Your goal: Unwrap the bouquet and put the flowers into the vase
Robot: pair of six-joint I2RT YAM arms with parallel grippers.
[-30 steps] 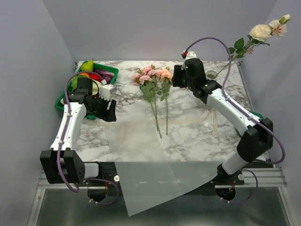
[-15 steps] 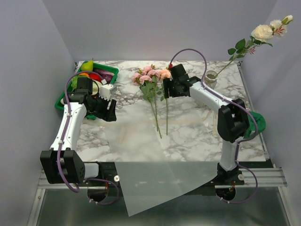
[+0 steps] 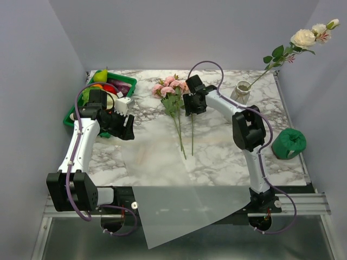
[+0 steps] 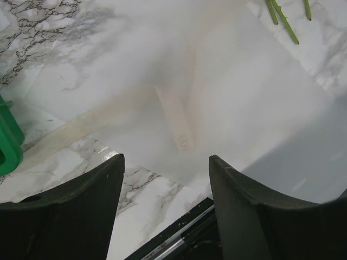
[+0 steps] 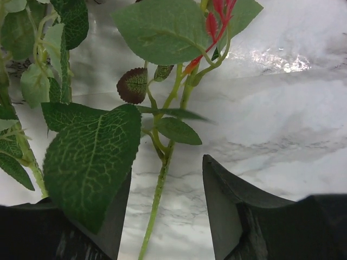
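The bouquet lies undone: its white paper (image 3: 179, 195) is spread flat and hangs over the table's near edge. The loose flowers (image 3: 173, 89), pink and peach roses with leaves, lie at the back middle, stems pointing toward me. My right gripper (image 3: 188, 108) is down over the rightmost one, open, with its thin green stem (image 5: 158, 187) between the fingers and untouched. The vase (image 3: 242, 90) stands at the back right, holding one cream-rose stem (image 3: 302, 38) that leans right. My left gripper (image 3: 129, 130) hangs open and empty above the paper's left edge, where a cream ribbon (image 4: 176, 122) shows.
A green tray (image 3: 69, 115) of toy vegetables sits at the back left, close behind my left arm. A dark green knotted pouch (image 3: 289, 143) rests at the right edge. The right arm's elbow stands between the vase and the pouch.
My right arm has swung left from beside the vase to the lying flowers, and its jaws now straddle a stem. The pouch has come fully into sight. The left arm has not moved.
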